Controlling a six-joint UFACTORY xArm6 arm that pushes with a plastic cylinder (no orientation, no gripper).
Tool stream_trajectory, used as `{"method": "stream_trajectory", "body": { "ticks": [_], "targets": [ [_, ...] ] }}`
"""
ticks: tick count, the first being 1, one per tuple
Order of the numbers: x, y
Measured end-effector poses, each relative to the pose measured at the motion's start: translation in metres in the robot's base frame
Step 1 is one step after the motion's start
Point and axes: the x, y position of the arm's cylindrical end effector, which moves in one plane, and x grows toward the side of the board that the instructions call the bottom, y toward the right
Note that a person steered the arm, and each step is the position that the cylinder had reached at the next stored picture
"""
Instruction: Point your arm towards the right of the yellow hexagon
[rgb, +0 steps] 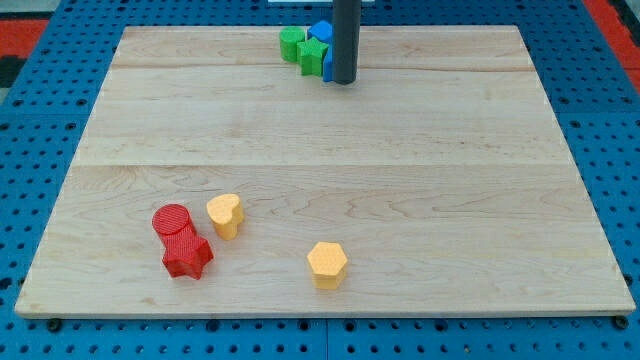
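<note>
My tip (343, 81) is sitting at the view's top, right against a cluster of blocks there: a green cylinder (293, 43), a green star (313, 56) and blue blocks (322, 33) partly hidden behind the rod, shape of the blue ones unclear. There are no jaws on this rig, just a bare rod, so nothing is being clenched or released. The yellow hexagon (327, 264) is lying near the view's bottom, about midway across, well apart from the tip and standing alone with open board on its right, which is where the tip is needing to go. Just to its left are sitting a yellow heart-like block (225, 214), a red cylinder (172, 221) and a red star (187, 255), the two reds touching. The wooden board (480, 200) between tip and hexagon is looking free of blocks, so I'm judging a straight slide down-view is workable; task barely begun; risk is clipping the hexagon on arrival
</note>
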Motion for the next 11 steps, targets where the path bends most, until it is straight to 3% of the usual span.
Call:
{"method": "stream_trajectory", "body": {
  "ticks": [2, 5, 8, 11],
  "targets": [
    [-0.004, 0.015],
    [0.125, 0.015],
    [0.146, 0.019],
    [0.262, 0.035]
  ]
}}
